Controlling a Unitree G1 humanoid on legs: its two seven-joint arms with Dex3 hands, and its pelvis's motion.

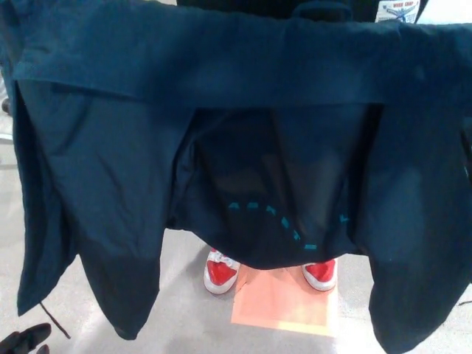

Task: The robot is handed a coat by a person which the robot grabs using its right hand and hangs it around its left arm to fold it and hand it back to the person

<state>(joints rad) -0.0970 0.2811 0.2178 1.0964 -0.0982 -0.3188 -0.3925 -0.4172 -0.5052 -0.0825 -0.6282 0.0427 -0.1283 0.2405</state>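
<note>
Across almost the whole view hangs the dark navy coat (243,96), spread wide and raised off the floor, its upper edge along the top of the picture; what holds it up is hidden. Its open front shows a darker lining with a curved line of teal letters. Below the hem lies a pale grey, glossy floor (184,310) with a peach-orange square (284,306) on it. A person's red-and-white shoes (221,273) stand at the square's far corners, partly under the coat. Low at the left edge, the black left hand (23,339) shows only in part, apart from the coat; I cannot tell its state. The right hand is out of sight.
</note>
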